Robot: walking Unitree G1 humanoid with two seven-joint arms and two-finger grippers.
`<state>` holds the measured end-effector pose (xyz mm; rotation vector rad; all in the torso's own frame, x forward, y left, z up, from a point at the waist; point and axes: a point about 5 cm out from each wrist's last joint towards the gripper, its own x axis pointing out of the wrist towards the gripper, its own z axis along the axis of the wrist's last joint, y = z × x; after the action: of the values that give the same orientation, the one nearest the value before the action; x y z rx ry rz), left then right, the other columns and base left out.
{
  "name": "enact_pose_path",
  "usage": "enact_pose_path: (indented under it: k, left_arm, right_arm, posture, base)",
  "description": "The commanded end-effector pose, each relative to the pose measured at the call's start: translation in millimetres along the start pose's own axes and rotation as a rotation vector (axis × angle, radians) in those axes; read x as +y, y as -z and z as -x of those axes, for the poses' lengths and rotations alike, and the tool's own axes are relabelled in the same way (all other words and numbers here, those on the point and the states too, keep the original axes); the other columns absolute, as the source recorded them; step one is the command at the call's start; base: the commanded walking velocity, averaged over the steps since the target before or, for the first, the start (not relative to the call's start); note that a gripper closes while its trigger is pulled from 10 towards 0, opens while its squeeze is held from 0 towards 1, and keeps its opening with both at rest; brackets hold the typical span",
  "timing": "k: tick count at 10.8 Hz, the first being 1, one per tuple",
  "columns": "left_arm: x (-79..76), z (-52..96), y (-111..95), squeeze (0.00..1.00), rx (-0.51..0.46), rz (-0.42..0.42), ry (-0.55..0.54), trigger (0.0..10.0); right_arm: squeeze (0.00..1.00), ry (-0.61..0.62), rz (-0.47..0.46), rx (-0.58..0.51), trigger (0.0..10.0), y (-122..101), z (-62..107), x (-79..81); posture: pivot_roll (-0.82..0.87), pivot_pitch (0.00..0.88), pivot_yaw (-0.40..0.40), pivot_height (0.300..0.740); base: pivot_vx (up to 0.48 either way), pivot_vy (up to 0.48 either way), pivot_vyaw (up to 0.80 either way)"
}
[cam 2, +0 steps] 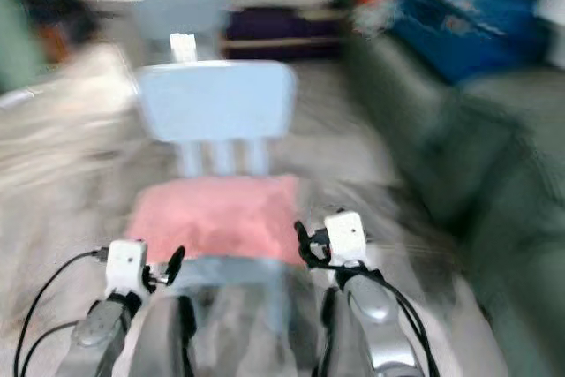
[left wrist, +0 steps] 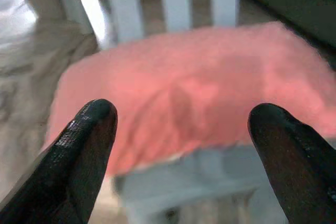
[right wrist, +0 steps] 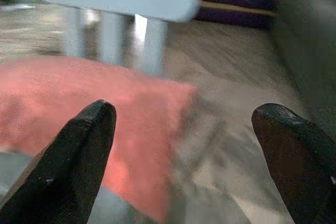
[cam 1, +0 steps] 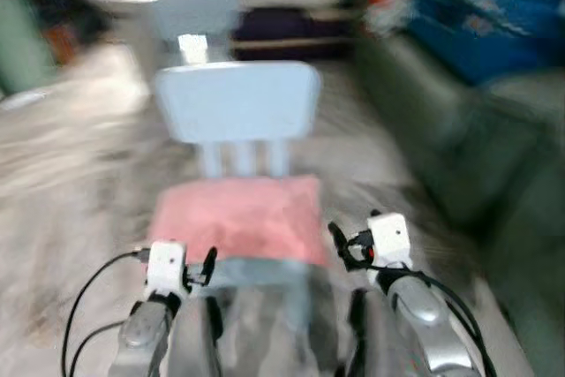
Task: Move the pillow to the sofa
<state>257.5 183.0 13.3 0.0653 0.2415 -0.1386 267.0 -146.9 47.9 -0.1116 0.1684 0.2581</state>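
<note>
A pink pillow (cam 1: 238,218) lies flat on the seat of a small pale blue chair (cam 1: 238,103) right in front of me. The eye views are blurred. My left gripper (left wrist: 181,129) is held just short of the pillow's near left corner, open, with the pillow between and beyond its fingertips. My right gripper (right wrist: 184,129) hovers open by the pillow's near right corner, one finger (right wrist: 79,150) over the pillow and the other over the floor. The grey-green sofa (cam 1: 494,156) runs along the right side.
A blue bundle (cam 1: 485,15) lies on the sofa's far end. Clutter and a dark low shelf (cam 1: 291,28) stand behind the chair. Pale floor (cam 1: 71,156) spreads to the left of the chair.
</note>
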Motion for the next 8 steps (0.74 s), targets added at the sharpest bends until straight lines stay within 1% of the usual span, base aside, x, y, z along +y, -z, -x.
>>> enact_pose_path:
  k: [1, 4, 7, 8]
  left_arm:
    - [5.2, 1.9, 0.5, 0.0, 0.003, -0.009, -0.023, 10.0]
    - [8.9, 2.4, 1.5, 0.0, 0.012, -0.022, -0.064, 10.0]
    - [17.6, 2.8, -0.8, 0.0, 0.007, -0.056, -0.143, 10.0]
    - [22.1, 2.5, -2.2, 0.0, 0.005, -0.063, -0.179, 10.0]
  right_arm:
    - [0.0, -0.017, 0.008, -0.035, 10.0, -10.3, -6.5, 2.1]
    - [0.0, -0.015, 0.009, -0.034, 10.0, -10.3, -6.9, 1.9]
    - [0.0, -0.018, 0.01, -0.034, 10.0, -10.0, -7.0, 2.5]
    - [0.0, -0.02, 0.011, -0.033, 10.0, -9.8, -7.1, 2.5]
  posture:
    - [-0.05, 0.017, 0.028, 0.451]
    - [-0.05, 0.019, 0.027, 0.41]
    - [-0.05, 0.021, 0.026, 0.377]
    - [-0.05, 0.021, 0.025, 0.358]
  base:
    - [0.0, 0.0, 0.0]
    - [0.0, 0.0, 0.0]
    - [0.0, 0.0, 0.0]
    - [0.0, 0.0, 0.0]
